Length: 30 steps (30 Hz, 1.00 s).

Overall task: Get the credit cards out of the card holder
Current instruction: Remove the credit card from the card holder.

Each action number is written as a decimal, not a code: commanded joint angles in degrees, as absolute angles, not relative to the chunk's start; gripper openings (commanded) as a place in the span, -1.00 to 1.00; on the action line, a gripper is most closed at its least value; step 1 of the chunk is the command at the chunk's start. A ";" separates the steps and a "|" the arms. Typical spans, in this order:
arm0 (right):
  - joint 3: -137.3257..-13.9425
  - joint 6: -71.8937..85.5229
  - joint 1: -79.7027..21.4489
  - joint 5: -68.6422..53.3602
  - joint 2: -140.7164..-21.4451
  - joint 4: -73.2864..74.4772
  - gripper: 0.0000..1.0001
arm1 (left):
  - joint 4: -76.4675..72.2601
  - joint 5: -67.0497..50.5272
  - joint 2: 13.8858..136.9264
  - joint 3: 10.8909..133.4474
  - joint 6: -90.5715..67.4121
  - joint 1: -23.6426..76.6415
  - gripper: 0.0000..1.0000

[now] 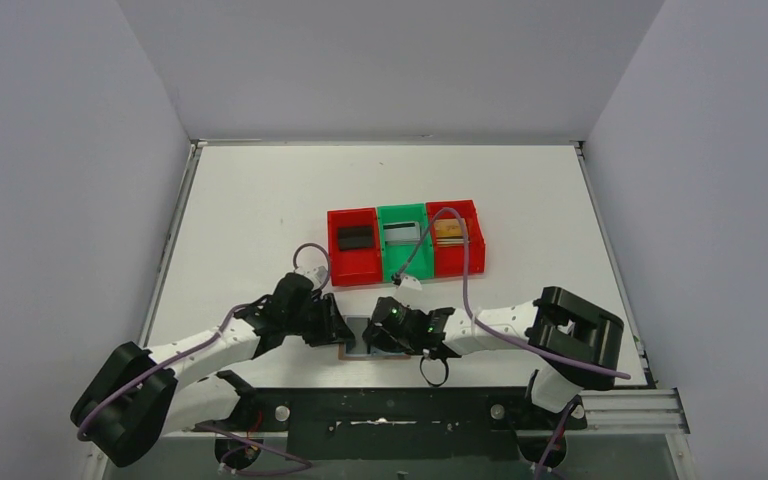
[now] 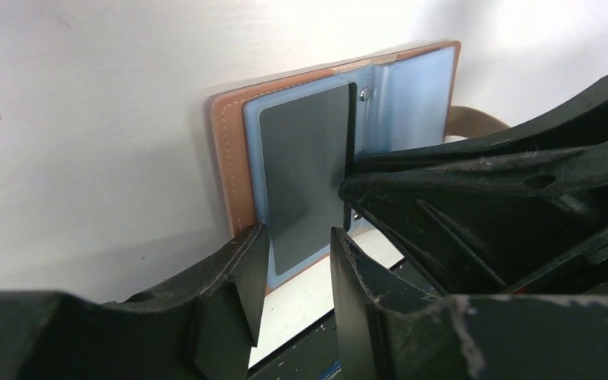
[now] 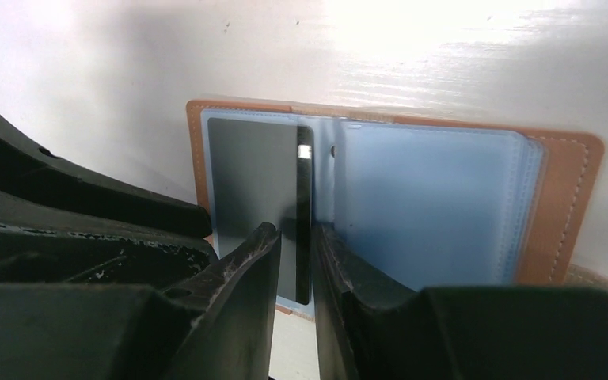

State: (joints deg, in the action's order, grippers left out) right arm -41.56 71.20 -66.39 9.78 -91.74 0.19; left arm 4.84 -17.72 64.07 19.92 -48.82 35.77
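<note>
Holder (image 2: 226,158), spread open and flat on the table (image 1: 260,200), close to the near edge, between the two grippers. Tan leather outside, blue sleeves inside. In the half on the left gripper's side, a grey card (image 2: 305,174), lying flat against its sleeve.

Right gripper (image 3: 295,229) down beside the fold, jaws nearly together with only a thin gap, astride the grey card's inner edge. Cannot tell whether pinching that edge or merely flanking it.

Left gripper (image 2: 296,229) low at the outer edge of that same half, jaws spread. One fingertip (image 2: 253,237) against the tan border, the other over the end of the grey card, with a wide gap between them.

Farther back on the table, well apart from the holder, three bins in a row, side by side and touching. On the left, a red bin (image 1: 353,268) with a black card (image 1: 355,237) inside. In the middle, a green bin (image 1: 392,262) with a silver card (image 1: 400,232). On the right, a second red bin (image 1: 445,262) with a gold card (image 1: 448,232).

Purple cables looping up from both arms, the right arm's arching over the green bin and second red bin.
</note>
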 commanded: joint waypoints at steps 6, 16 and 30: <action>-34.47 73.40 -63.57 5.89 -91.12 -12.76 -0.61 | -0.67 -16.47 67.12 21.19 -49.50 37.38 -0.47; -32.04 74.13 -63.10 6.33 -88.53 -15.59 -0.84 | 0.60 -14.33 68.29 20.86 -49.75 38.26 -0.71; -29.00 73.66 -62.39 7.70 -82.48 -16.62 -1.00 | 7.52 -7.53 70.83 22.94 -49.77 38.33 -1.00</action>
State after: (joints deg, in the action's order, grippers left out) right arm -29.78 74.02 -62.94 5.61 -85.67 -15.79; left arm 4.97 -12.99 70.32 22.28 -50.39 38.22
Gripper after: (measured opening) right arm 0.028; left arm 0.010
